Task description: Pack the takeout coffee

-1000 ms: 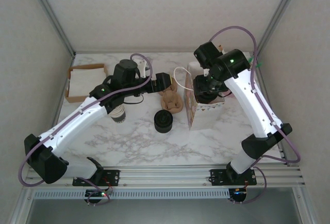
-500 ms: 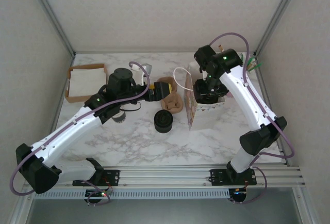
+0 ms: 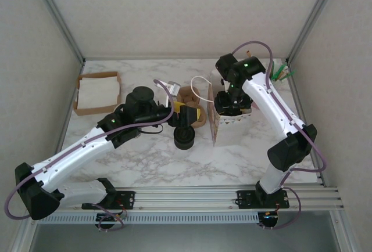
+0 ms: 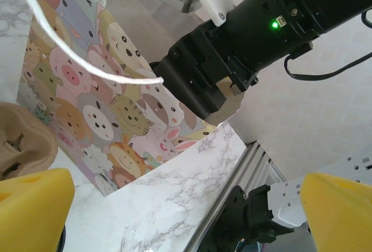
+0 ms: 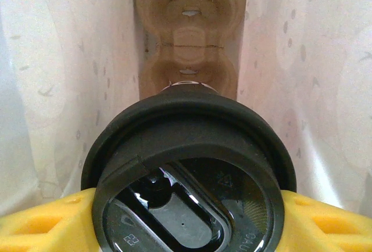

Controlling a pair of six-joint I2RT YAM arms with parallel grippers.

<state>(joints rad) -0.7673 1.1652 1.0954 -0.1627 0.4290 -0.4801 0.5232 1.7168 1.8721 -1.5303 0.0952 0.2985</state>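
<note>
Two robot arms reach over a marble table (image 3: 145,159). Nearest is one squat stack of black lids (image 3: 185,137). Just behind it the left jaws hang wide open, empty. Beyond lies a brown pulp carrier (image 3: 187,96). At right stands one cartoon-animal bag (image 3: 216,129). Inside it the right jaws grip the one takeout coffee (image 5: 185,165), only its glossy black sip-slot lid showing, above a second carrier (image 5: 189,37). One napkin box (image 3: 97,91) sits far left.
</note>
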